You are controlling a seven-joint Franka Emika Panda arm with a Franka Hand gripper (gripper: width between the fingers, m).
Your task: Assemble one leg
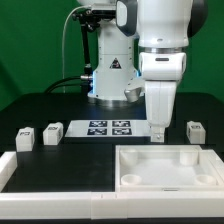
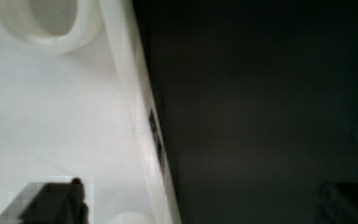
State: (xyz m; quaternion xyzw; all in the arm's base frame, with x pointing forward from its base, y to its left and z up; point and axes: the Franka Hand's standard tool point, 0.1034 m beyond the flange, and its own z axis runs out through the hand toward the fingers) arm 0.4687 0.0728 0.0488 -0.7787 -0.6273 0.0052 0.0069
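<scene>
My gripper point(image 1: 157, 127) hangs low over the table point(image 1: 55, 108), at the twelve o'clock edge of the tabletop point(image 1: 165, 172). In the wrist view my fingers point(image 2: 51, 203) stand wide apart and hold nothing. The nearest leg point(image 1: 196, 130) stands untouched on the table just beyond my fingers at about twelve o'clock, and other legs point(image 1: 50, 131) wait at nine o'clock, past the marker board point(image 1: 108, 127). I judge the step is the approach before the first grasp. The next move asks me to shift slightly toward twelve o'clock, centre my jaws over that leg, descend and close on its sides.
</scene>
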